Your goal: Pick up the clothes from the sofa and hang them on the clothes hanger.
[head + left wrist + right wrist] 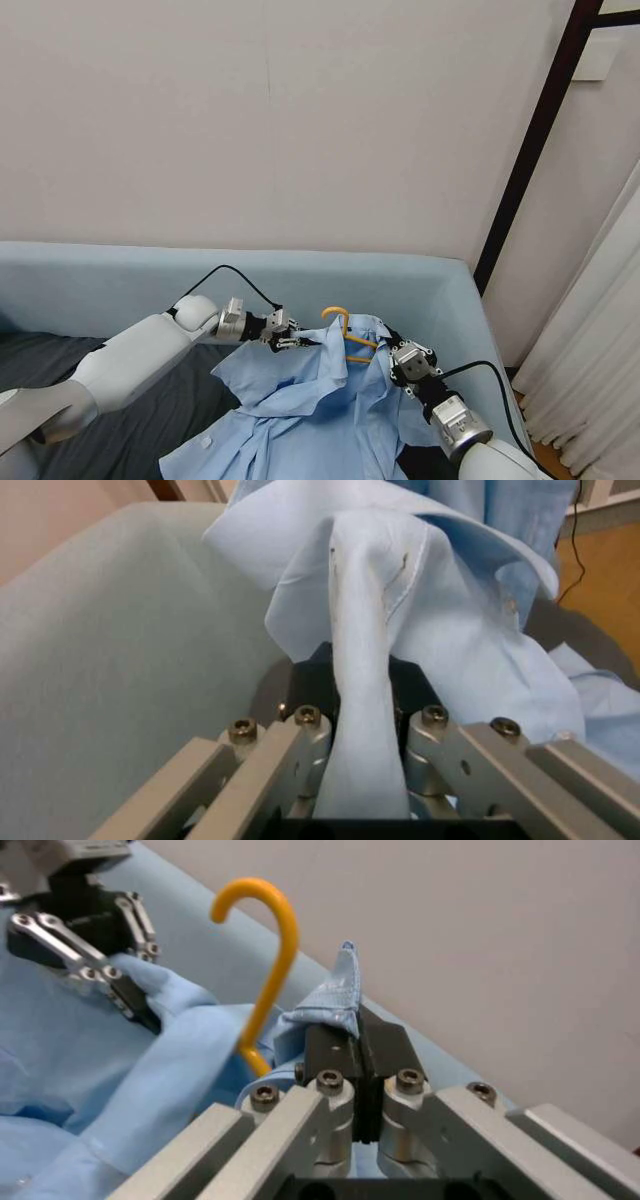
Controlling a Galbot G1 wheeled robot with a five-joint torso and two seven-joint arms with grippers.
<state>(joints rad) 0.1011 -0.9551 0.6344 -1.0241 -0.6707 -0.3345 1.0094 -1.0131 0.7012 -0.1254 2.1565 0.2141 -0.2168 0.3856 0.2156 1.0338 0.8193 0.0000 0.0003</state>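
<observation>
Toward the sofa's right edge, the crumpled light blue cotton shirt (300,420) covers the seat. The left claw (300,343) and right claw (390,342) are both clamped on its fabric there. The orange plastic hanger hook (338,315) rises between them, with only narrow gaps on either side. The pale blue sofa backrest (120,280) closes in just behind. The dark grey seat (185,405) lies bare toward the left edge, crossed only by the left arm. The air above the backrest is open.
</observation>
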